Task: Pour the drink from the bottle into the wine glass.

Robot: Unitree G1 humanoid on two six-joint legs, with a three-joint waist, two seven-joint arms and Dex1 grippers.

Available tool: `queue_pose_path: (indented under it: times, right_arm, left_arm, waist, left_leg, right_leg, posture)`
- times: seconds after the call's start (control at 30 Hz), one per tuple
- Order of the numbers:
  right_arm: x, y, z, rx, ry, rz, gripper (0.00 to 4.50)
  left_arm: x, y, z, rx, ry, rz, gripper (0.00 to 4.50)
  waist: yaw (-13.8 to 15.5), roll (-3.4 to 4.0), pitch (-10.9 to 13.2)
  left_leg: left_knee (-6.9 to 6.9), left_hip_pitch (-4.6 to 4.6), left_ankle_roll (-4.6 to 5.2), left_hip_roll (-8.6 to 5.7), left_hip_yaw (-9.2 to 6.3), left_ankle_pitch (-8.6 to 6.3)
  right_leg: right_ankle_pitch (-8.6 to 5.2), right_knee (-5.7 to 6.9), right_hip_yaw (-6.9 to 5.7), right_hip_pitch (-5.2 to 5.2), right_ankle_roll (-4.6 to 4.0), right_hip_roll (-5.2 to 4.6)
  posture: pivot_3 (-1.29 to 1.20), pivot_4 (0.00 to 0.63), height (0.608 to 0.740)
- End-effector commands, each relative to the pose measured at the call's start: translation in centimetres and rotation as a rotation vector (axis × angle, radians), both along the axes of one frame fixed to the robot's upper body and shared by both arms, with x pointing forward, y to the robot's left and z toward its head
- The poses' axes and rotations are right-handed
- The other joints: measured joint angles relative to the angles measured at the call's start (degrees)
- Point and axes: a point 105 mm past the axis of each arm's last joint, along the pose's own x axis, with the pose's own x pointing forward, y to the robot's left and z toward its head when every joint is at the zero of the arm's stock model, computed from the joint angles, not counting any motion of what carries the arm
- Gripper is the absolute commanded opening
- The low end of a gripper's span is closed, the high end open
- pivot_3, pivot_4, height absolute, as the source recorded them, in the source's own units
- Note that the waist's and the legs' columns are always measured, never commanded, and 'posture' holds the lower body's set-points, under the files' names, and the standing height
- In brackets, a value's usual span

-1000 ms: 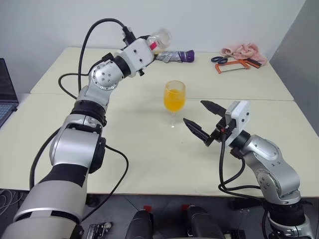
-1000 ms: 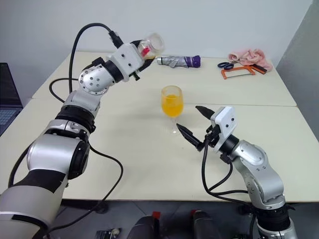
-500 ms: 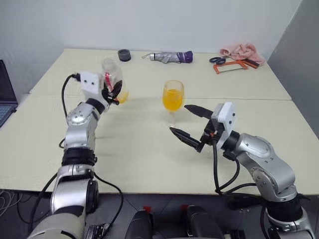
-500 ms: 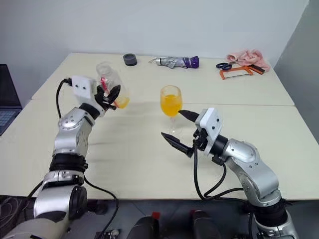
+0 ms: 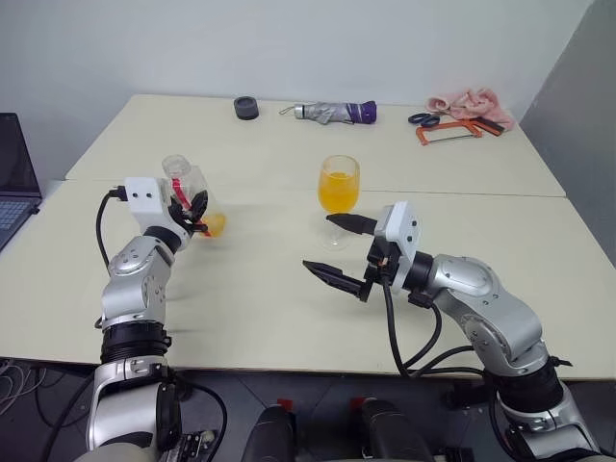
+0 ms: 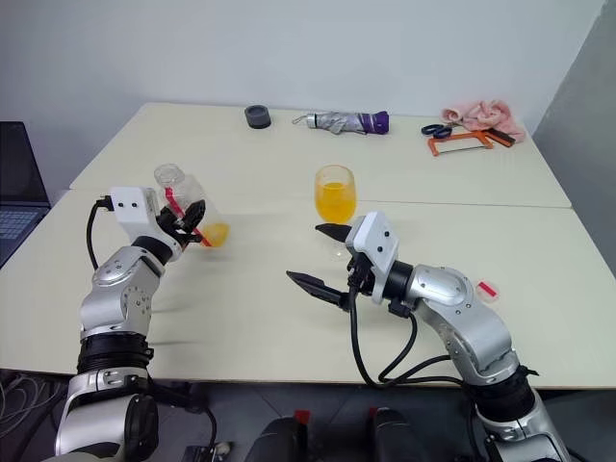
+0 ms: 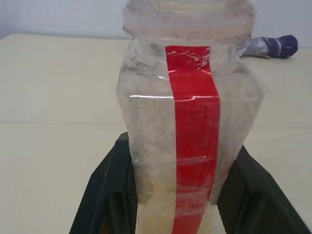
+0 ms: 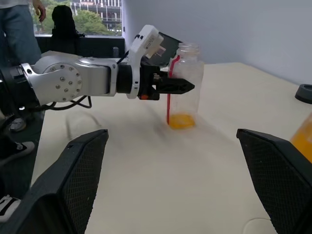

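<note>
The wine glass point(image 5: 338, 188) stands mid-table, its bowl about half full of the orange drink point(image 5: 338, 196). My left gripper point(image 5: 192, 207) is shut on the bottle point(image 5: 185, 189), which is upright and uncapped at the table's left. The bottle has a red strip point(image 7: 192, 122) and a little drink point(image 8: 181, 120) at its bottom. Its base is at or just above the tabletop. In the left wrist view the black fingers point(image 7: 105, 195) clamp both sides. My right gripper point(image 5: 320, 243) stands open and empty, just in front of the glass.
At the table's back lie a black round object point(image 5: 245, 107), a folded umbrella point(image 5: 332, 112), a pink cloth point(image 5: 467, 101), scissors and an orange saw point(image 5: 448, 127). A small red-and-white cap point(image 6: 488, 289) lies right of my right arm. A laptop point(image 5: 14, 178) sits far left.
My left arm has swung down and to the left, away from the glass, turning the bottle from tipped over to upright. My right gripper has drifted a little left, still open.
</note>
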Motion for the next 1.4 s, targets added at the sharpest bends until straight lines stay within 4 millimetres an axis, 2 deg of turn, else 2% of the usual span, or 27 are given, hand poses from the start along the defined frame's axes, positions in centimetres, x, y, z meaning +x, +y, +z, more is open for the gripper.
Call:
queue_pose_path:
  times: [0.03,0.13,0.37,0.43,0.77,1.0,1.23,1.4]
  right_arm:
    - [-0.5,0.7,1.2,0.015,-0.06,0.035,4.5]
    - [-0.5,0.8,1.1,0.01,-0.062,0.038,4.5]
    - [-0.5,0.7,1.0,0.008,-0.061,0.034,4.5]
    - [-0.5,0.6,1.0,0.008,-0.06,0.033,4.5]
    - [-0.6,-0.2,0.5,0.027,-0.019,0.015,4.5]
    - [-0.3,-1.9,-0.7,0.051,-0.038,-0.106,4.5]
    - [0.9,-6.0,-3.7,0.11,-0.024,-0.389,4.5]
    - [2.7,-10.4,-6.0,0.222,0.013,-0.727,4.5]
  left_arm:
    - [-0.1,0.5,1.3,0.04,-0.044,0.01,1.69]
    - [0.0,0.6,0.8,0.07,-0.037,0.014,1.69]
    - [-0.1,0.2,0.9,0.123,-0.064,-0.005,3.99]
    - [-0.2,0.1,0.8,0.132,-0.066,-0.007,4.49]
    - [-1.4,-0.2,0.3,0.129,-0.077,-0.019,4.49]
    - [-3.3,-0.2,-0.6,0.111,-0.056,0.003,4.49]
    - [-5.8,-1.0,-1.3,0.08,-0.025,0.031,4.49]
    - [-7.5,-1.7,-1.4,0.058,-0.056,0.046,4.49]
  waist:
    - [-0.01,0.0,0.0]
    - [0.0,0.0,0.0]
    - [0.01,0.0,0.0]
    - [0.0,0.0,0.0]
    - [0.0,0.0,0.0]
    - [0.01,0.0,0.0]
    - [0.02,0.0,0.01]
    - [0.04,0.0,0.0]
  left_leg:
    - [0.0,0.01,0.0,0.0,0.0,0.0]
    - [-0.01,0.01,0.0,0.0,0.01,0.0]
    - [-0.01,0.0,0.0,0.0,0.01,0.0]
    - [-0.01,0.0,0.0,0.0,0.02,0.0]
    - [-0.05,-0.01,0.0,0.02,0.01,0.0]
    - [-0.1,0.0,0.0,0.04,0.03,-0.01]
    - [-0.13,0.01,0.0,0.1,0.07,-0.01]
    - [-0.17,0.06,-0.01,0.09,0.14,-0.01]
  right_leg:
    - [0.0,0.0,0.0,0.0,0.0,0.01]
    - [0.0,0.0,0.0,0.0,0.0,0.01]
    - [0.0,-0.01,0.0,-0.01,0.0,0.01]
    - [0.0,-0.01,0.01,-0.01,0.0,0.01]
    - [-0.01,-0.05,0.02,-0.01,0.0,-0.01]
    - [-0.01,-0.1,0.05,-0.01,0.01,-0.01]
    - [-0.05,-0.15,0.11,-0.01,0.09,-0.04]
    - [-0.07,-0.19,0.19,0.0,0.1,-0.03]
  posture:
    - [0.0,0.15,0.74]
    - [0.0,0.15,0.74]
    - [0.0,0.15,0.74]
    - [0.0,0.15,0.74]
    - [0.0,0.15,0.74]
    - [0.0,0.15,0.74]
    - [0.0,0.15,0.74]
    - [0.0,0.15,0.74]
